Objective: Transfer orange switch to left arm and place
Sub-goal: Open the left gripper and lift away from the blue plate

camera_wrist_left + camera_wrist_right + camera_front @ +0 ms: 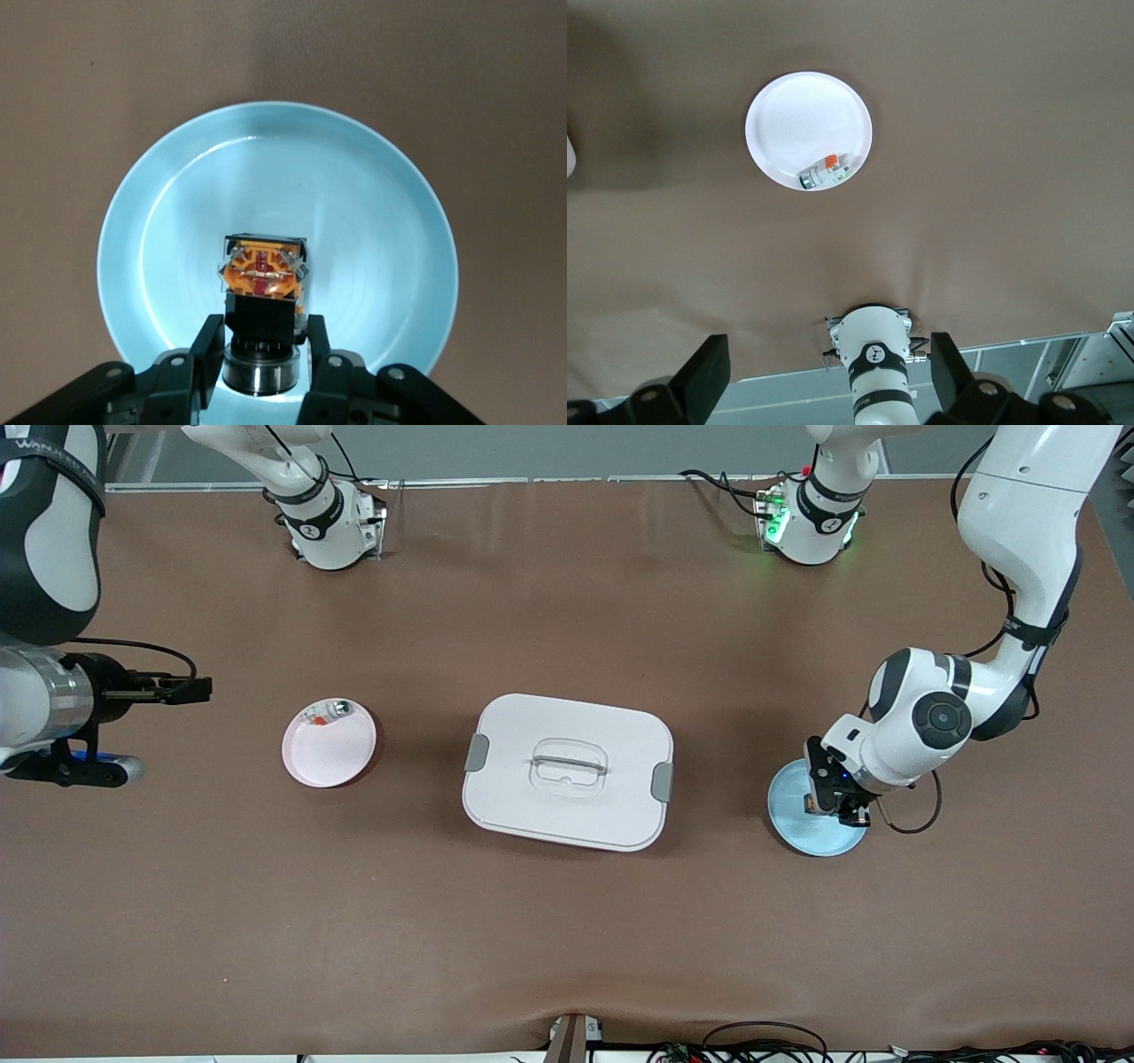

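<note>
The orange switch (pixel 263 282), a small black block with an orange face, hangs just over the light-blue plate (pixel 354 186) with my left gripper (pixel 263 341) shut on it, one finger on each side of its black body. In the front view the left gripper (pixel 834 804) is low over that plate (pixel 815 834) at the left arm's end of the table. The white box (pixel 567 771) sits mid-table. My right gripper (pixel 182 689) hangs open and holding nothing, high over the right arm's end of the table, and its wide-apart fingers (pixel 709 376) show in the right wrist view.
A pink plate (pixel 332 757) lies between the box and the right arm's end, holding a small grey-and-clear part (pixel 329 712) with an orange-red bit. That plate (pixel 799 124) shows in the right wrist view too. Brown table surface surrounds everything.
</note>
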`<act>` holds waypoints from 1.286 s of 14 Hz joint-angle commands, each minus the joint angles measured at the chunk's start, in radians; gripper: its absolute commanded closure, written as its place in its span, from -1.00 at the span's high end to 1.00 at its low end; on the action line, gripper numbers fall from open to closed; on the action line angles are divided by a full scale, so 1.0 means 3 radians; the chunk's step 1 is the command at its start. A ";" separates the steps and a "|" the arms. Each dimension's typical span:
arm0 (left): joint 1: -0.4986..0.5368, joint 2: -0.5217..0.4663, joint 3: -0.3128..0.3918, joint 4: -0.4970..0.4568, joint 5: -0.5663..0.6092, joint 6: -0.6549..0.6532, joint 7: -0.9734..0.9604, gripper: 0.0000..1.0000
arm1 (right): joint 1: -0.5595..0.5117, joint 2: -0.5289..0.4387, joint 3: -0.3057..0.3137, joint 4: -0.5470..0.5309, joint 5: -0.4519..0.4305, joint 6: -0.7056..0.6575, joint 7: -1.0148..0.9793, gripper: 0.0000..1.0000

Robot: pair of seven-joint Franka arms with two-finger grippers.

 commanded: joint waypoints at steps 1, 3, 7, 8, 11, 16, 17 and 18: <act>0.0041 0.0027 -0.0025 -0.0119 0.0067 0.0252 0.0041 -1.00 | -0.0058 -0.0072 0.0044 0.0046 -0.0032 0.0023 -0.0025 1.00; 0.0082 0.0023 -0.0030 -0.0160 0.0067 0.0272 0.0041 -1.00 | -0.0058 -0.0149 0.0044 0.0046 -0.0022 0.0033 -0.0030 1.00; 0.0153 -0.0044 -0.0035 -0.0181 0.0067 0.0272 0.0041 0.99 | -0.0048 -0.0180 0.0074 0.0041 -0.0007 0.0115 -0.0030 1.00; 0.0245 -0.0059 -0.0060 -0.0176 0.0067 0.0267 0.0041 1.00 | -0.0047 -0.0180 0.0069 0.0041 -0.0012 0.0176 -0.0030 1.00; 0.0276 -0.0232 -0.0096 -0.0160 0.0006 0.0181 0.0005 1.00 | -0.0063 -0.0180 0.0064 0.0041 -0.0007 0.0217 -0.0025 1.00; 0.0271 -0.0534 -0.0096 0.0309 -0.0878 -0.0830 -0.0417 1.00 | -0.0048 -0.0262 0.0054 0.0026 -0.0007 0.0181 0.0021 1.00; 0.0271 -0.0565 -0.0096 0.0452 -0.0879 -0.1029 -0.0713 1.00 | -0.0047 -0.0287 0.0059 0.0016 0.0008 0.0212 0.0016 1.00; 0.0266 -0.0606 -0.0101 0.0560 -0.0879 -0.1224 -0.1045 1.00 | -0.0058 -0.0328 0.0049 0.0001 0.0034 0.0237 0.0016 1.00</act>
